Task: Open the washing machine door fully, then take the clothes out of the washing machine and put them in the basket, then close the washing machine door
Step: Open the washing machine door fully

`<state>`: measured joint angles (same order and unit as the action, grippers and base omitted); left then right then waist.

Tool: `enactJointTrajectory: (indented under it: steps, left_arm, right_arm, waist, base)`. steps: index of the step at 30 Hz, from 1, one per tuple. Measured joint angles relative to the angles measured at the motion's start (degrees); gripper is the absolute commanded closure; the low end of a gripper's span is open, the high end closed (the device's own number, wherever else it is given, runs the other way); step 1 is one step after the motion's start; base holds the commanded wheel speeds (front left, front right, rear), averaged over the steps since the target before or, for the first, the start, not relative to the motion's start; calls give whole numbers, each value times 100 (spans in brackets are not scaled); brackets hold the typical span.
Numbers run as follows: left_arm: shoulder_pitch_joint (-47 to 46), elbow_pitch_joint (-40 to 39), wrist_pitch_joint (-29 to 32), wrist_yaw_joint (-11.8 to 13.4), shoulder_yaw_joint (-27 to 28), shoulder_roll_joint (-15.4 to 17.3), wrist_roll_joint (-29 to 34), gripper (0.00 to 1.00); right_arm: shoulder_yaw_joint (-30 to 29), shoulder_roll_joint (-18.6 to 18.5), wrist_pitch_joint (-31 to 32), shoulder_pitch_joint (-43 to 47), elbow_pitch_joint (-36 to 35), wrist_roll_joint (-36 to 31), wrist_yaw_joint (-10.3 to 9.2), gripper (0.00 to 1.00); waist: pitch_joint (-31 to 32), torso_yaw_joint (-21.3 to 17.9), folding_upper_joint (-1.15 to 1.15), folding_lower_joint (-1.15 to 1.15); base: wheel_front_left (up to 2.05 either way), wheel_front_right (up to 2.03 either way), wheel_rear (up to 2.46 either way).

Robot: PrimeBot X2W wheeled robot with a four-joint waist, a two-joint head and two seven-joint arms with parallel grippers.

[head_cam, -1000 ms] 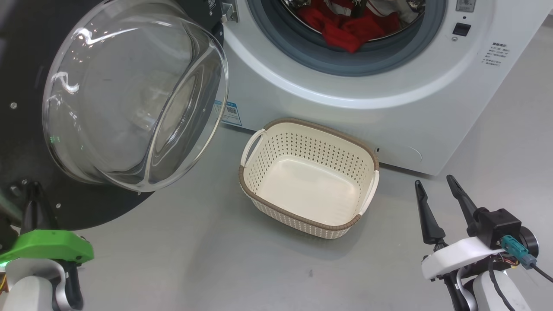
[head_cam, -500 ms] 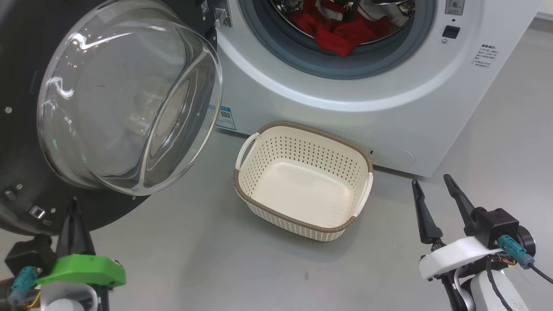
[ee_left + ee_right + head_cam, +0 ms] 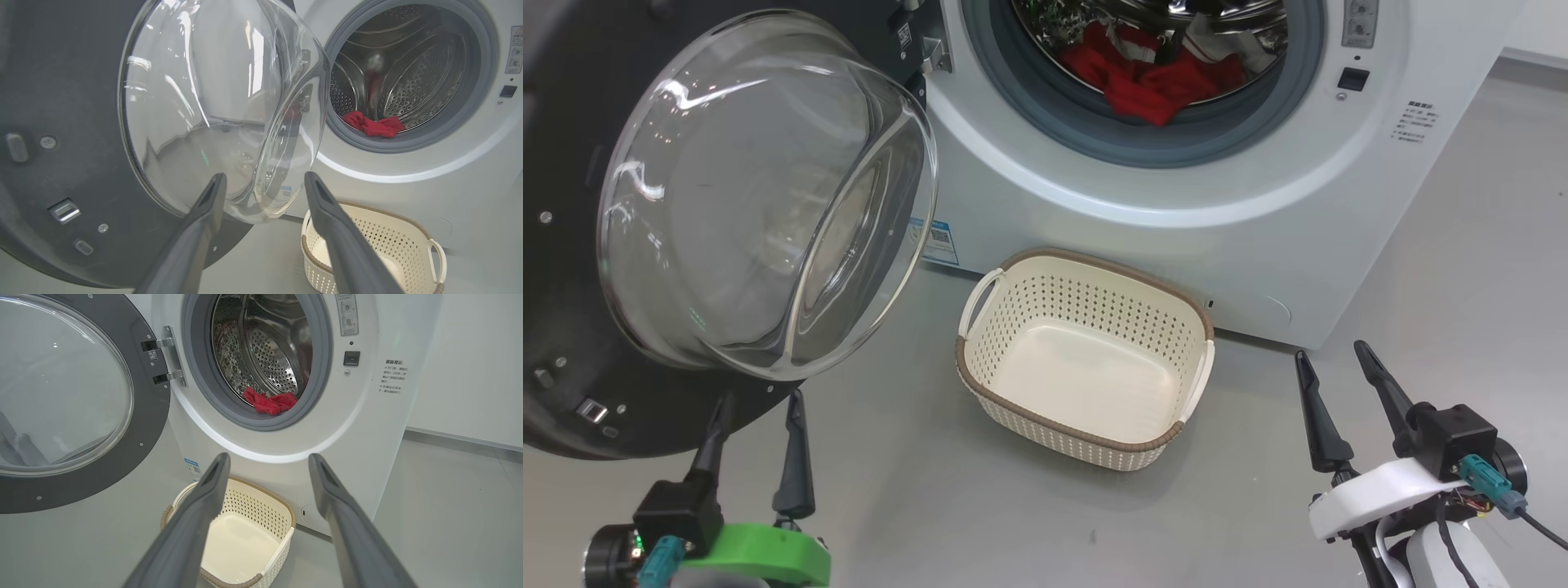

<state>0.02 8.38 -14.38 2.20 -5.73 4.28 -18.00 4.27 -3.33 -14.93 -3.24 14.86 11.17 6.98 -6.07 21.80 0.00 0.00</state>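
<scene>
Both jaws gape wide, empty. Left gripper (image 3: 760, 398): washing machine door (image 3: 556, 327) rim close at twelve o'clock. Right gripper (image 3: 1330, 351): basket (image 3: 1094, 261) at nine o'clock, bare floor (image 3: 1250, 425) between.

Washer (image 3: 1176, 245) white, gasket (image 3: 1094, 140) grey, sm label (image 3: 935, 239) blue. Clothes (image 3: 1143, 86) red w/ white bits. Basket (image 3: 1078, 306) cream, dotted holes, brown rim. Washer door (image 3: 760, 196) black rim, clear glass. Floor (image 3: 915, 490) grey.

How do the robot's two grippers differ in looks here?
Both have two long, dark, tapered fingers. The left gripper sits on a bright green mount, the right gripper on a white mount. The right one's teal plug trails a black cable.
</scene>
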Motion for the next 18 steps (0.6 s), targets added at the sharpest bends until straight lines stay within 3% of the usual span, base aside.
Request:
enactJointTrajectory:
  steps: [18]
  left_arm:
    - [361,-331,19,-203,-556,-18,55,0]
  right_arm:
    - [118,58,0,193,-44,41,0,0]
  waist:
    - [238,-637,0,0]
  base:
    - [0,0,0]
